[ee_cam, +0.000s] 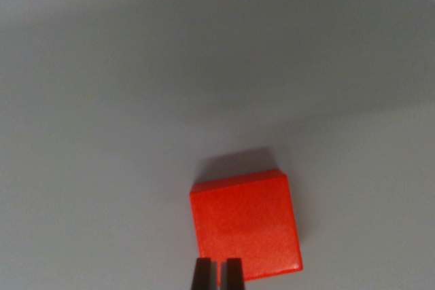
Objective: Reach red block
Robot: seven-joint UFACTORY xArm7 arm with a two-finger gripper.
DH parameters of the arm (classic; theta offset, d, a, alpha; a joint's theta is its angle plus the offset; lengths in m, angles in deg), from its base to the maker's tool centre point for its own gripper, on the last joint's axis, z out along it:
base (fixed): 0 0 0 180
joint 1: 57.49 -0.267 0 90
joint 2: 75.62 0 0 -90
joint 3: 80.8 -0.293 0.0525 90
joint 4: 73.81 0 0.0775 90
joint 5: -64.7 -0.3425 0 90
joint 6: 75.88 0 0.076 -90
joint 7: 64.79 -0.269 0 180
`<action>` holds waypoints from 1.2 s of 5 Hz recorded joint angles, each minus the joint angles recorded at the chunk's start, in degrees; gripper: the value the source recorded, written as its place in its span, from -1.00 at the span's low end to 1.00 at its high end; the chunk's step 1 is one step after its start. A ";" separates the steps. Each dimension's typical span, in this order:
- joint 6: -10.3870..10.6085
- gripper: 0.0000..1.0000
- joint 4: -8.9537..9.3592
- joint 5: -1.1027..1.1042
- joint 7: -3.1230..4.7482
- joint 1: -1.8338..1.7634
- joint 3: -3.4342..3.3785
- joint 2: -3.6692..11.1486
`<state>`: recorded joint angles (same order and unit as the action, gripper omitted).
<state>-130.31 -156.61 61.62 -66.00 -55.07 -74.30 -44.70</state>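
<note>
Hovering over the red block (246,225), pincer (216,273) tips nearly together, gripping nothing.

surface: plain pale grey, smooth and bare (102,168) | light: soft and dim | shade: a wide darker band runs across the top part (258,52) | room: not seen

The gripper (217,273) is cut off by the bottom edge, so only two dark tips show. They stand in front of the red block (245,225) and hide a bit of its near edge. The whole picture is soft and blurry, and the grey table (102,134) looks smudgy
</note>
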 joint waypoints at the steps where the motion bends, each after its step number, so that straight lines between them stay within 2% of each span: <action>1: 0.00 -1.00 0.00 0.00 0.00 0.00 0.00 0.00; 2: 1.49 -1.00 0.35 -0.01 -0.10 0.16 0.16 1.31; 3: 1.49 -1.00 0.35 -0.01 -0.10 0.16 0.16 1.31; 4: 2.69 -1.00 0.63 -0.02 -0.19 0.30 0.28 2.36; 5: 2.69 -1.00 0.63 -0.02 -0.19 0.30 0.28 2.36; 6: 3.50 -1.00 0.81 -0.03 -0.24 0.39 0.37 3.06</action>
<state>-126.81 -155.79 61.59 -66.24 -54.68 -73.93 -41.63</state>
